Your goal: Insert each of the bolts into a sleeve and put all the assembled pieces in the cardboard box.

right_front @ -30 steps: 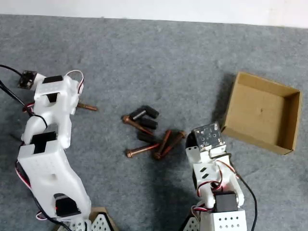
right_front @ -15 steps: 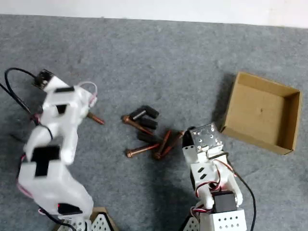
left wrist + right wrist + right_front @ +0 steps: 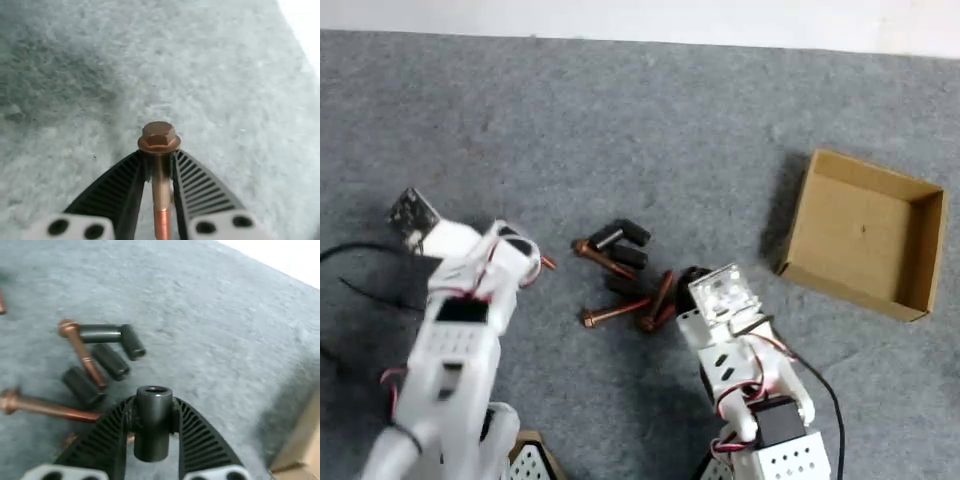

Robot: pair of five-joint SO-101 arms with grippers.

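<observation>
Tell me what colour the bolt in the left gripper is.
Coppery brown bolt, clearest in the left wrist view.

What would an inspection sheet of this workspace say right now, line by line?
Surface: grey carpet, flat.
Job's things: loose bolts and black sleeves heaped mid-table; cardboard box open, empty, apart from the heap.
Clutter: nothing seen.
Grippers: left gripper shut on a bolt; right gripper shut on a sleeve.
Cables: black cable on the carpet beside the left arm; wires on the right arm.
Surroundings: pale strip beyond the carpet.
</observation>
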